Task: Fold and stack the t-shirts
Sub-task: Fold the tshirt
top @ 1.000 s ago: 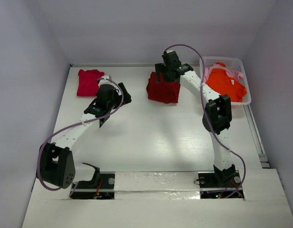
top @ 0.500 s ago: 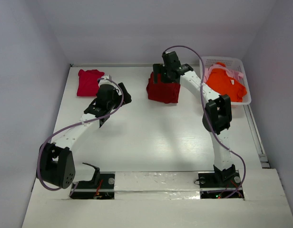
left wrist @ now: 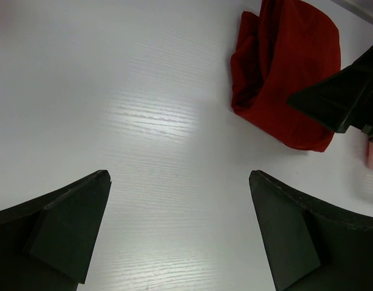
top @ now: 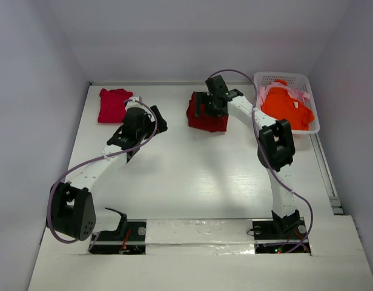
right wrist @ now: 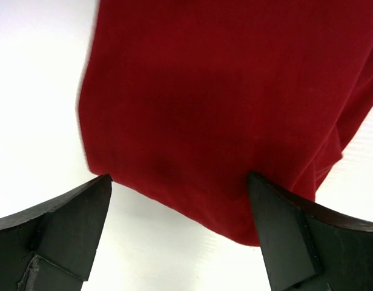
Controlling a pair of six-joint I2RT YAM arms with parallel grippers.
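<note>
The dark red t-shirt (top: pixel 206 120) lies bunched at the back centre of the table. My right gripper (top: pixel 204 107) hangs open just over it. In the right wrist view the shirt (right wrist: pixel 223 97) fills the upper frame, its near hem running between the spread fingers (right wrist: pixel 65 224), with nothing held. A folded crimson-pink t-shirt (top: pixel 114 104) lies at the back left. My left gripper (top: pixel 157 123) stands open above bare table between the two shirts. Its wrist view shows the dark red shirt (left wrist: pixel 286 66) ahead to the right. An orange t-shirt (top: pixel 287 108) and a pale pink one (top: pixel 290 91) lie in the basket.
The white lattice basket (top: pixel 282 76) stands at the back right against the wall. A raised rail (top: pixel 327 176) runs along the table's right side. The right arm's black finger (left wrist: pixel 344 97) shows in the left wrist view beside the dark red shirt.
The right gripper has shifted slightly left and lower over the dark red shirt, which looks unchanged. The left arm has not moved.
</note>
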